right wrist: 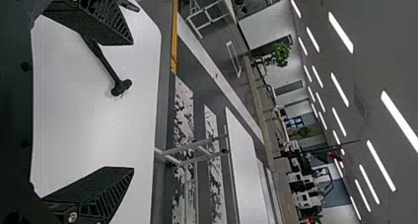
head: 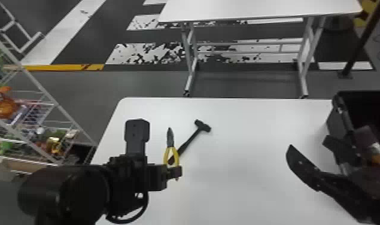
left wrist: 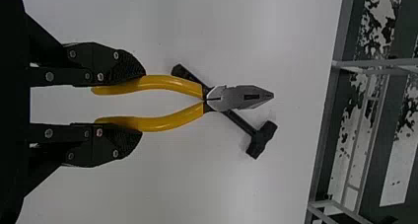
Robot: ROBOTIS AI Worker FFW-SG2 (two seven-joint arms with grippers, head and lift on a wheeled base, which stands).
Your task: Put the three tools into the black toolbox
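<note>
Nearest are two grippers: the left one (head: pixel 172 173) is closed on the one pair of pliers (head: pixel 171 140) by its two yellow handles, jaws pointing toward the table's far edge; the right one (head: pixel 308 143) is spread wide with nothing between its two fingers, just beside the toolbox. The pliers overlie the handle of the one hammer (head: pixel 190 140), which lies slantwise on the white table (head: pixel 243 134), its head toward the far edge. A broad stretch of tabletop separates the hammer from the right gripper. At the table's right is one black toolbox (head: pixel 341 116), open-topped; an orange-and-metal item at its near side is too blurred to name. Beyond a strip of floor stands a second white table (head: pixel 258 7).
</note>
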